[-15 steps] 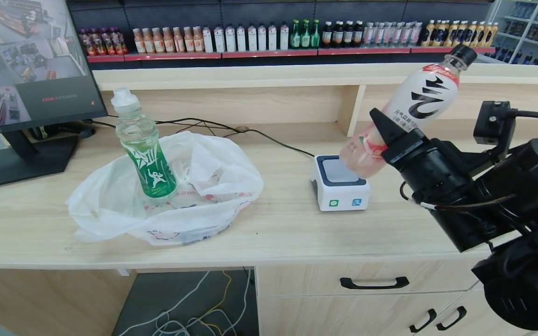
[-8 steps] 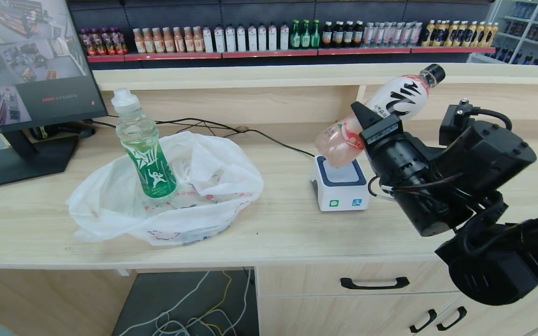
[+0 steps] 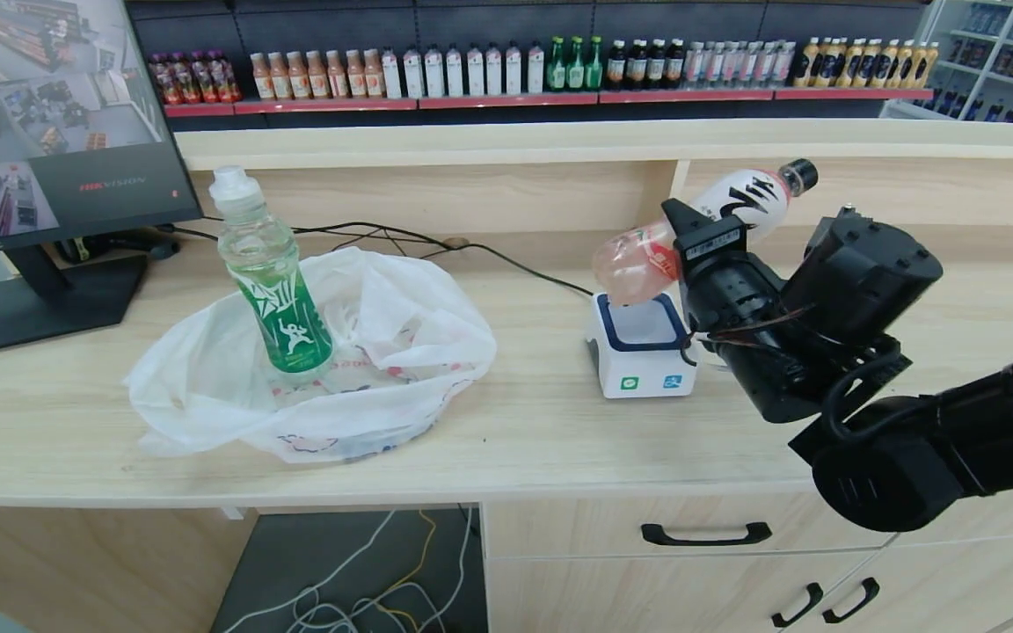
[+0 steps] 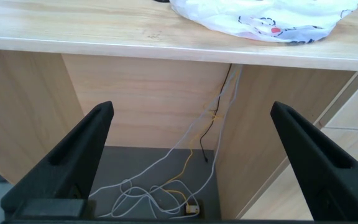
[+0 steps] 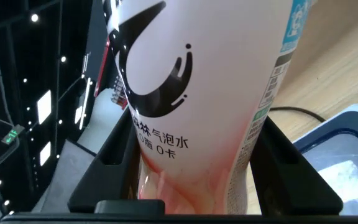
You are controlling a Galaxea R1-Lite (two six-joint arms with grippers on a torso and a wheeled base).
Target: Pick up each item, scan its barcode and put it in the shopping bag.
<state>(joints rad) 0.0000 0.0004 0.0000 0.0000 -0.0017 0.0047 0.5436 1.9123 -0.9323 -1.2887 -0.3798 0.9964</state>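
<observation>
Right gripper [image 3: 688, 236]: my fingers are closed round the middle of the pink-tinted clear plastic drink bottle with the white label and black cap [image 3: 742, 202]; in the right wrist view one finger [image 5: 114, 163] sits on each side of the label, pressed against it
Pink bottle: it lies tilted, close to level, pink base past my fingertips and black cap back above the wrist
Scanner: the small white box scanner with a dark blue framed window [image 3: 643, 352] sits just under my fingertips, with the bottle's base hanging above its window and not touching
Change: a second ago I had the bottle steep, cap high and base over the right side of the scanner; since then the arm has swung left and laid the bottle down flatter, so the base is now over the window
Left gripper [image 4: 191, 155]: fingers spread wide with nothing between them, held low in front of the light wooden counter [image 3: 542, 431], loose cables beyond the fingertips
Bag: the white plastic shopping bag [image 3: 401, 352] is well to the left of my right fingers, a green-labelled clear bottle [image 3: 273, 281] standing upright in it; neither has moved
</observation>
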